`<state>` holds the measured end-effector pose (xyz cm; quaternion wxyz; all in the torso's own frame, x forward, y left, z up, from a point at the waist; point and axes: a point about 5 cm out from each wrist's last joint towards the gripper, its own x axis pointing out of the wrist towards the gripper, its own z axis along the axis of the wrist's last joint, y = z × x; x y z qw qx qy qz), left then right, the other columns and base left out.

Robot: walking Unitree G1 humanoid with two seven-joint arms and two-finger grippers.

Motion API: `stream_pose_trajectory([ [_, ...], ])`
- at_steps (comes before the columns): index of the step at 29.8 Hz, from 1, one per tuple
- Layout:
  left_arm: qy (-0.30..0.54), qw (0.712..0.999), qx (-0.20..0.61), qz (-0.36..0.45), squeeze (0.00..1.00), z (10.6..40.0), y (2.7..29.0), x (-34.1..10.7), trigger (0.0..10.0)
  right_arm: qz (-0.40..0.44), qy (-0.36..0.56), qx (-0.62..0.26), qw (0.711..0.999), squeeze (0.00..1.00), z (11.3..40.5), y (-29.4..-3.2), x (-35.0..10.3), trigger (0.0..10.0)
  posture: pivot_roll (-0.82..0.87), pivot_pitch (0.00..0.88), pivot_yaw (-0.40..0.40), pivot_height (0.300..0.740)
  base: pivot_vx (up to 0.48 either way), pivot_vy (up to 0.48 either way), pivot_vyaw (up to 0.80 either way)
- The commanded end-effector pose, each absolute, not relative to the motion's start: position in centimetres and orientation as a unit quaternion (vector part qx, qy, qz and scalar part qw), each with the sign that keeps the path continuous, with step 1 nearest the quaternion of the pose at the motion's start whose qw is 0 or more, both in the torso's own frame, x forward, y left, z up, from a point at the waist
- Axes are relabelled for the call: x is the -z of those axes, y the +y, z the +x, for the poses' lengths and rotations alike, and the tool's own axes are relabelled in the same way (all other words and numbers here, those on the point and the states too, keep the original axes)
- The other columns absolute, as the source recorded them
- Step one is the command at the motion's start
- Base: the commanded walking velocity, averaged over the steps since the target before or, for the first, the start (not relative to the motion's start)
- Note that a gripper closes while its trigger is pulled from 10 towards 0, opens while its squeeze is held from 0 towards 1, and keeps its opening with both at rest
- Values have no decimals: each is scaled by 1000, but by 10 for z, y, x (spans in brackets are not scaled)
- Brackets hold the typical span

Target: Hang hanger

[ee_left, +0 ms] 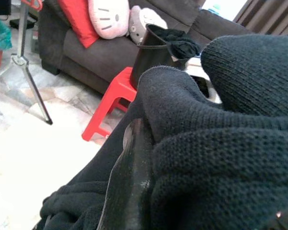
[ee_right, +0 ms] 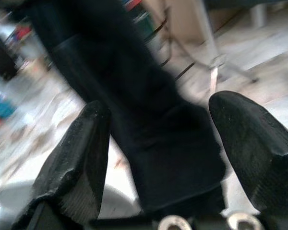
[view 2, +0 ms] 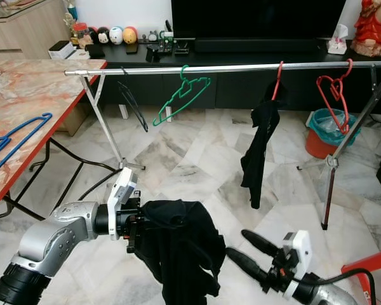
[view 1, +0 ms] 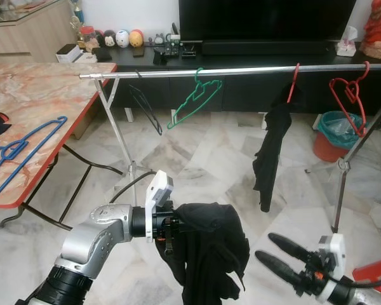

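Right pincer [view 1: 272, 249] lowest in frame, fingers spread wide, pointing toward the black garment [view 1: 209, 254]. Left pincer [view 2: 137, 229] clamps that garment, forearm level, well below the rail [view 1: 241, 71]. On the rail: black hanger [view 1: 146, 109], green hanger [view 1: 193, 98], red hanger [view 1: 348, 95]. Blue hanger [view 1: 16, 152] lies on the surface [view 1: 44, 101], left of the rail.

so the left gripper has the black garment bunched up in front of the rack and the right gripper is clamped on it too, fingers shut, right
Not quite. The left gripper does hold the black garment before the rack, but the right gripper is open, and the eye views show floor between it and the cloth. The right wrist view shows its two fingers spread wide, the garment hanging beyond them.
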<state>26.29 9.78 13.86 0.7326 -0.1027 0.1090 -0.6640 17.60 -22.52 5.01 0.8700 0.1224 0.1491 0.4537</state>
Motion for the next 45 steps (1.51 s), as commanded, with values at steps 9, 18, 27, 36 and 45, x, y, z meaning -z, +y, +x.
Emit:
stream_pose_trajectory([
  [9,118,730,669,-77,0,262,101,-137,10000,26,172,-527,832,0,179,-225,-62,10000,11,0,33,740,0,0,0],
  [18,122,708,693,-64,0,252,103,-137,10000,-1,152,-545,825,0,196,-223,-73,10000,21,0,12,740,0,0,0],
  [27,115,686,716,-63,0,244,97,-143,10000,-11,142,-545,826,0,209,-220,-75,10000,25,0,8,740,0,0,0],
  [36,99,667,735,-67,0,237,93,-155,10000,-21,129,-539,832,0,220,-211,-72,10000,34,0,8,740,0,0,0],
  [45,89,665,738,-69,0,237,87,-161,10000,-27,127,-547,827,0,222,-204,-70,10000,33,0,9,740,0,0,0],
])
